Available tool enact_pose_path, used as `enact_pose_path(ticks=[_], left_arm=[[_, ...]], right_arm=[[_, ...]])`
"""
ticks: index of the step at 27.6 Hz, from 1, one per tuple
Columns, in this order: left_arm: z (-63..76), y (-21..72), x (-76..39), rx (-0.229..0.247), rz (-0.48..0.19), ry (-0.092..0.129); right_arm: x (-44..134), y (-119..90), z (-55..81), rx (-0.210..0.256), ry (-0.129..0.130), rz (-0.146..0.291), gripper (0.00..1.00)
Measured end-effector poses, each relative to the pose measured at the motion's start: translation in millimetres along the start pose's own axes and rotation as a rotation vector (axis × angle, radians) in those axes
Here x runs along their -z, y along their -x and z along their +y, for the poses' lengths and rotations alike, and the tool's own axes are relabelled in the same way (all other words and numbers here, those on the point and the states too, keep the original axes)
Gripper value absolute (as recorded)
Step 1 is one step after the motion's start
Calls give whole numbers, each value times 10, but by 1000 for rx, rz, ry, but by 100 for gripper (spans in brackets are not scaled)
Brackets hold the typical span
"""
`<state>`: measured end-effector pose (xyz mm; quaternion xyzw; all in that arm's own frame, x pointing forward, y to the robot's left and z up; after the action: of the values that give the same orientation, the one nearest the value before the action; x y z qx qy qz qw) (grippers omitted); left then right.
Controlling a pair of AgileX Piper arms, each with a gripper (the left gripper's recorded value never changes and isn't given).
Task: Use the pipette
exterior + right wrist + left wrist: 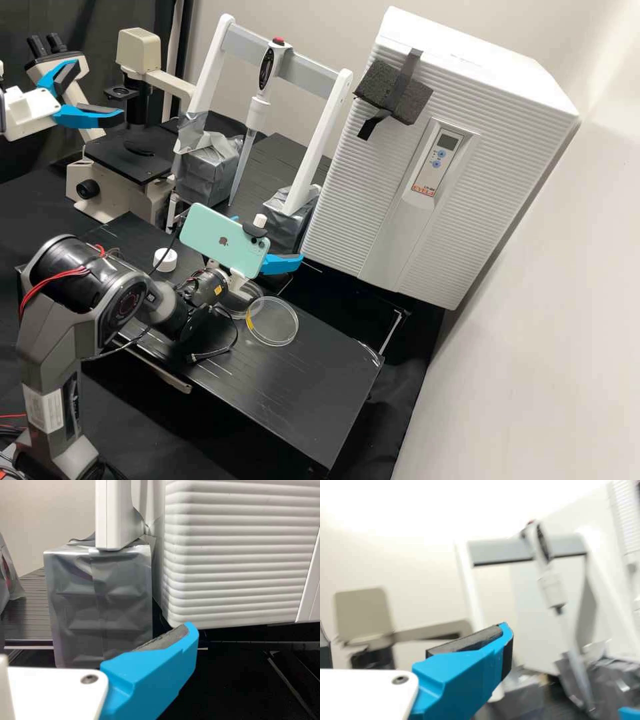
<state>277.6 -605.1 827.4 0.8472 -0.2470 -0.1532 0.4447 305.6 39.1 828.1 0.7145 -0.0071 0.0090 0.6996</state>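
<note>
There was one pipette (257, 113). It hung straight down from the middle of one white and grey stand (313, 70), with its thin tip pointing at the black bench (300, 393). Nothing was holding it. The stand had two legs, and each leg stood in a block wrapped in grey tape, so there were two blocks, one on the left (207, 167) and one on the right (290, 217).

The left gripper (93, 90) was up high at the far left, above one microscope (123, 167) and well apart from the pipette. Its two blue fingers were spread wide with nothing between them.

The right gripper (283, 263) was low over the bench, just beside the right block. It was spread wide. One mint green phone (223, 240) sat on that arm.

Two clear round dishes (272, 321) lay on the bench near the right gripper. One small white cap (165, 259) lay to the left of the phone. One big white machine (440, 153) stood on the right, with one black foam block (393, 90) taped to its top corner.
</note>
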Motion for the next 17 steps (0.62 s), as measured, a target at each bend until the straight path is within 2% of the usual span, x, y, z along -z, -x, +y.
enact_pose_path(ticks=[3,8,12,17], left_arm=[[113,1,-57,-30,-27,9],[275,33,-88,-77,-37,30],[334,52,-104,-95,-42,29],[327,48,-158,-92,-60,36]], right_arm=[[0,0,0,0,0,0,100],[0,0,0,0,0,0,100],[0,0,0,0,0,0,100],[45,13,17,5,-1,5,100]])
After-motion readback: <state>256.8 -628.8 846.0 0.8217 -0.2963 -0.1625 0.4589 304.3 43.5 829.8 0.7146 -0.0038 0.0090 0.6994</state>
